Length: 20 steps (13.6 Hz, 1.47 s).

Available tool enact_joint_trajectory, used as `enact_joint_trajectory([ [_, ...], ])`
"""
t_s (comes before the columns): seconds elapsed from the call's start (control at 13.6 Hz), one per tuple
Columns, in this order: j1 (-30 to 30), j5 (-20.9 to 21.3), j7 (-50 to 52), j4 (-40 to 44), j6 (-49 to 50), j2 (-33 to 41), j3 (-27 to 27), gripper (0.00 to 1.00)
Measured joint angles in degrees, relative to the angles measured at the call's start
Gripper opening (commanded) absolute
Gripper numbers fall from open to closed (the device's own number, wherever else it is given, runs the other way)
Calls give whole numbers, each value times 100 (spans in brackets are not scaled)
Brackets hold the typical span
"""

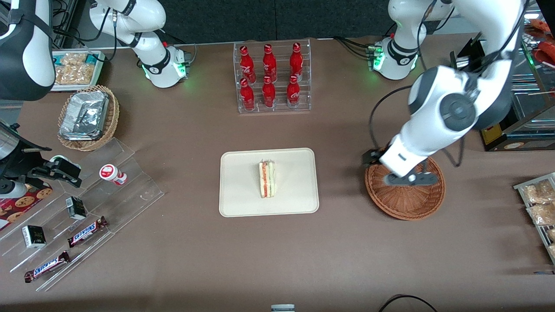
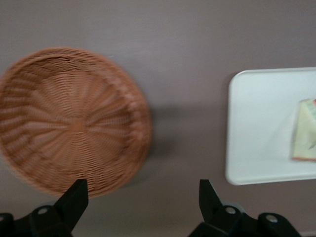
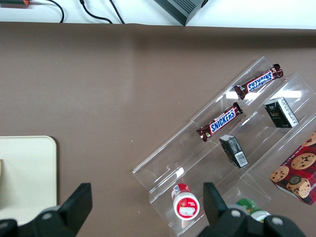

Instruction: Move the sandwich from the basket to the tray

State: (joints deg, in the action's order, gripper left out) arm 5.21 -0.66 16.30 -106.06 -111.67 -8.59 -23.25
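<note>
The sandwich (image 1: 267, 179), a white wedge with orange and green layers, lies on the cream tray (image 1: 243, 203) in the middle of the table; its edge also shows in the left wrist view (image 2: 305, 131) on the tray (image 2: 256, 128). The reddish-brown wicker basket (image 1: 409, 203) stands toward the working arm's end of the table and holds nothing (image 2: 69, 121). My left gripper (image 1: 407, 178) hangs above the basket, open and empty; its fingers (image 2: 74, 197) stand wide apart over bare table beside the basket.
A clear rack of red bottles (image 1: 272, 76) stands farther from the front camera than the tray. A tan basket with foil trays (image 1: 89, 117) and a clear stepped stand with snack bars (image 1: 86, 232) lie toward the parked arm's end. Bagged snacks (image 1: 540, 201) sit at the working arm's end.
</note>
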Motion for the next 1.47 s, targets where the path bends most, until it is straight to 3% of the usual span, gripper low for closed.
enact_joint_trajectory([
  [0.29, 668, -130, -947, -629, 392, 1045, 45, 99],
  [0.59, 967, -161, -1211, -373, 1247, 1626, 170, 100],
  [0.96, 970, -162, -1250, 764, 2142, 1649, 352, 100],
  [1.47, 964, -161, -1250, 982, 2159, 1584, 340, 100],
])
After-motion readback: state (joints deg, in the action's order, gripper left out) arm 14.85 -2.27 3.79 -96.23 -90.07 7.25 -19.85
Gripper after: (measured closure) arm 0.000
